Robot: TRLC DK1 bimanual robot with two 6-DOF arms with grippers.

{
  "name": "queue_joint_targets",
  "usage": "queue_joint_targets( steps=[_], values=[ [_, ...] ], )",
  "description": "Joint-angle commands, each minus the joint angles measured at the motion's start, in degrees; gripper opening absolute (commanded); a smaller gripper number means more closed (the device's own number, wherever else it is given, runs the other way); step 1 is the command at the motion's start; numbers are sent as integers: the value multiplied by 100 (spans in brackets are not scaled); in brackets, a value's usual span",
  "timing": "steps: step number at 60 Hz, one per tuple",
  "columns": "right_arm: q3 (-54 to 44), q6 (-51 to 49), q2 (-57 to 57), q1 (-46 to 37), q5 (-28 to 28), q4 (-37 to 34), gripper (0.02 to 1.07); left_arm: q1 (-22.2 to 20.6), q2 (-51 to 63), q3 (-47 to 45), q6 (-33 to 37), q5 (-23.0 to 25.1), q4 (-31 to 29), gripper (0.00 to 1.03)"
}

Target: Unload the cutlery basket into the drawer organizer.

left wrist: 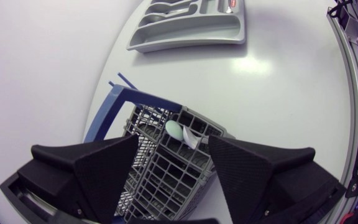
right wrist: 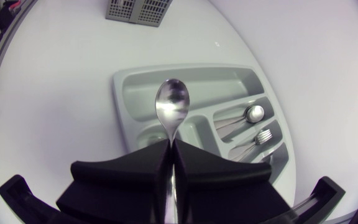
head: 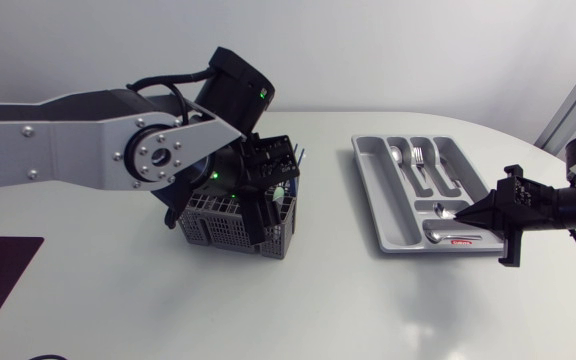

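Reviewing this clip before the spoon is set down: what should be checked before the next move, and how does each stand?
1. Right claw shut on shiny metal spoon: ok.
2. Spoon over the grey plastic drawer organizer: ok.
3. Spoon lined up with the right compartment: cannot tell.
4. Left claw open above the grey mesh cutlery basket: ok.
5. Pale utensil waiting in basket: ok.
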Motion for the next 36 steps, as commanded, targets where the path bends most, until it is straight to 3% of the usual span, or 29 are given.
queue_joint_targets(
  steps=[1, 22, 25, 29, 34, 36],
  values=[
    [379, -598, 514, -108, 152, -176, 8, 34, -103, -80, 63, -57, 46, 77],
    [669, -1389, 1331, -3, 952, -53, 8, -116, -139, -256, -218, -232, 19, 77],
    [634, -1389, 1384, 24, 1040, 97, 9, -151, -130, -317, -271, -259, 28, 72],
    [607, -1371, 1375, 15, 1066, 202, 28, -204, -156, -396, -350, -294, 55, 69],
    [555, -1266, 1278, 6, 1084, 220, 61, -256, -191, -511, -447, -356, 143, 69],
    [528, -1187, 1226, -3, 1075, 246, 67, -274, -209, -563, -456, -399, 213, 68]
  ],
)
